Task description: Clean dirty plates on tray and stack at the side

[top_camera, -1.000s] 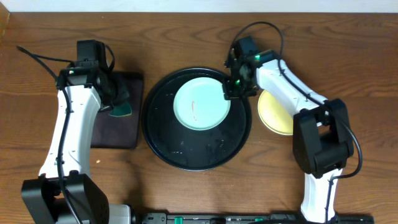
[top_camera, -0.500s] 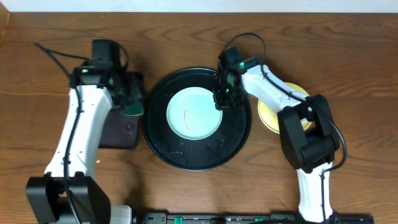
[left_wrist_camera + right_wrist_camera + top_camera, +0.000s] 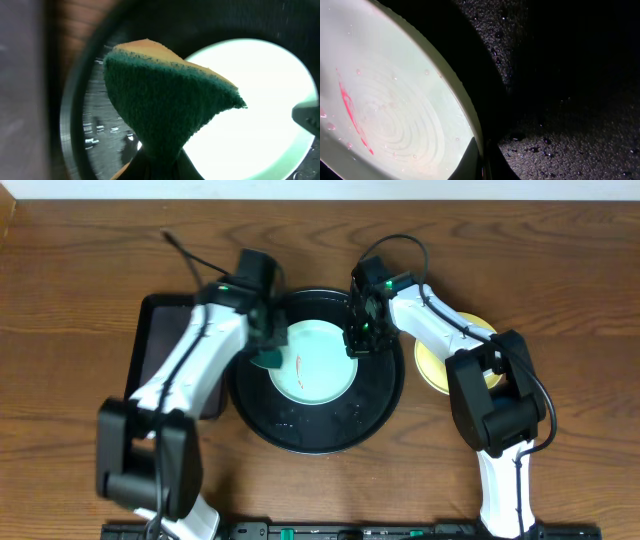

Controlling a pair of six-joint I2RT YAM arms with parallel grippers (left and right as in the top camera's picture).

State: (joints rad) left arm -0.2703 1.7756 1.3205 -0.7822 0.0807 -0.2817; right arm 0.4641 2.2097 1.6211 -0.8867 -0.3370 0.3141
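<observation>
Overhead view alone takes in the whole desk (image 3: pixel 80 260) and both arms. One round black tray (image 3: pixel 318 435) sits in the middle, with one mint plate (image 3: pixel 320 370) lying in its upper half. One yellow plate (image 3: pixel 437 370) rests on the bare desk just right of the tray, partly under the right arm, and one black rectangular tray (image 3: pixel 150 345) lies at the left, partly covered by the left arm. That makes two plates in view, one of each colour. The left claw (image 3: pixel 264 350) hangs over the mint plate's left edge, pinched narrow on one green sponge (image 3: pixel 268 361); the right claw (image 3: pixel 360 343) sits at the plate's right edge. The left wrist view adds what the overhead cannot: the sponge has a green scouring face and a yellow back. It is squeezed to a waist where the claw grips it at the bottom of the frame, and it fans out above the tray's wet rim and the plate's left side; whether it touches the plate cannot be told. The right wrist view shows the plate's rim running down between the two fingertips (image 3: pixel 467 165), one inside the plate and one outside over the tray, so the right claw is closed narrow on that rim. It also shows a thin red smear (image 3: pixel 349 107) across the plate's ringed centre and water droplets (image 3: pixel 540 147) on the tray's floor; overhead, the smear is only a faint red line.
</observation>
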